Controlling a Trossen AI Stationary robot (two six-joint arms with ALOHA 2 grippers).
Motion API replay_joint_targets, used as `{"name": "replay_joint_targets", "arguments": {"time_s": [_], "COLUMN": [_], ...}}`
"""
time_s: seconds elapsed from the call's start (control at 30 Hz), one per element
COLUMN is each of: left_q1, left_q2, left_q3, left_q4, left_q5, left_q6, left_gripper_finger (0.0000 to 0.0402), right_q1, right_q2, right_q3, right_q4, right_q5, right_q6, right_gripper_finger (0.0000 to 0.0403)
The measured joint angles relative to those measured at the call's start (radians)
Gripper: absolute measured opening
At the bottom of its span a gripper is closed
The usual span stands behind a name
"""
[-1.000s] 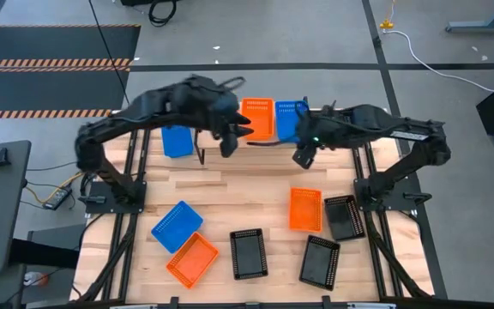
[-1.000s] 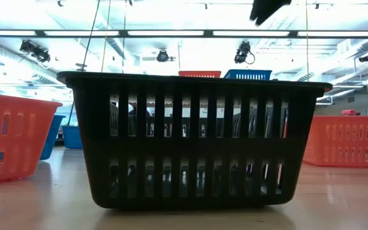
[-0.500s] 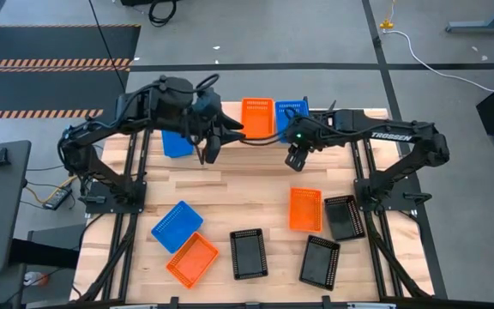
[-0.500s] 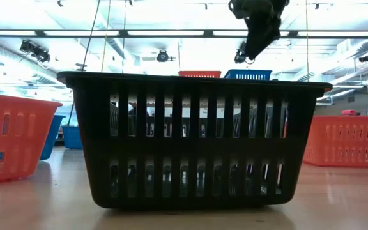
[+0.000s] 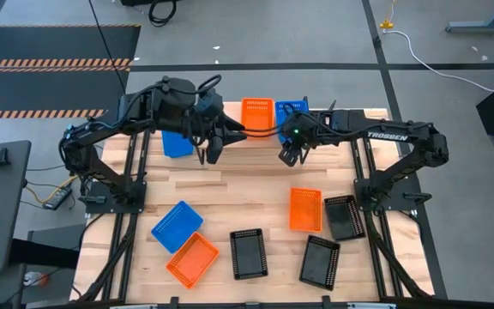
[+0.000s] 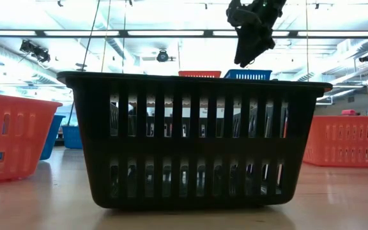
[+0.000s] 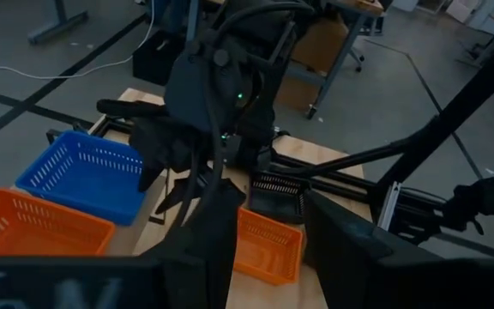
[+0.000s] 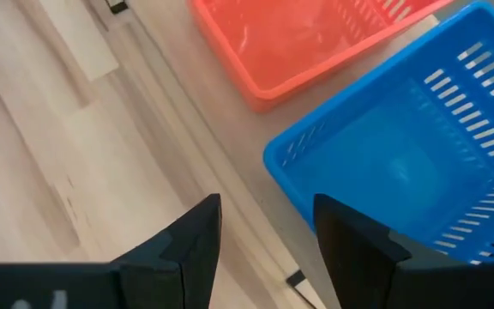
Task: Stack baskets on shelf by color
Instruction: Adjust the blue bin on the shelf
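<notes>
Three baskets stand on the shelf (image 8: 238, 172) at the table's far edge: a blue one (image 5: 177, 142) on the left, an orange one (image 5: 258, 117) and a blue one (image 5: 292, 113) side by side. Six more rest on the table: blue (image 5: 177, 225), orange (image 5: 192, 259), black (image 5: 249, 253), orange (image 5: 305, 209) and two black (image 5: 343, 216) (image 5: 320, 260). My right gripper (image 5: 290, 153) hangs open above the table, just in front of the shelf's right blue basket (image 8: 401, 154). My left gripper (image 5: 215, 144) is open in the air before the shelf's middle.
In the low view the black basket (image 6: 193, 140) fills the foreground, with orange baskets (image 6: 11, 134) (image 6: 350, 140) on either side. Bare wood lies in the table's middle (image 5: 247, 184). The two grippers hang close together near the shelf's front edge.
My right gripper has come down and gone toward the table's left, closer to the shelf's right blue basket. My left gripper drew back a little toward the table's left and rose early in the second, then kept still. No basket has moved.
</notes>
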Motion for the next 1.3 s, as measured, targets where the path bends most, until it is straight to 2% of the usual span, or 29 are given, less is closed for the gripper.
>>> {"name": "replay_joint_targets", "arguments": {"time_s": [0.87,1.07,1.3], "left_q1": [0.0,-0.012,-0.017], "left_q2": [0.0,0.0,0.0], "left_q3": [0.0,0.0,0.0], "left_q4": [0.001,-0.003,-0.023], "left_q5": [0.0,0.003,0.004], "left_q6": [-0.026,-0.026,-0.026], "left_gripper_finger": [0.0142,0.0142,0.0142], "right_q1": [-0.082,-0.052,-0.008], "right_q2": [0.0,-0.003,-0.004], "right_q3": [-0.001,0.01,0.035], "right_q4": [-0.001,-0.03,-0.075], "right_q5": [0.024,-0.092,0.015], "right_q6": [-0.01,0.003,-0.076], "right_gripper_finger": [0.0193,0.019,0.0175]}}
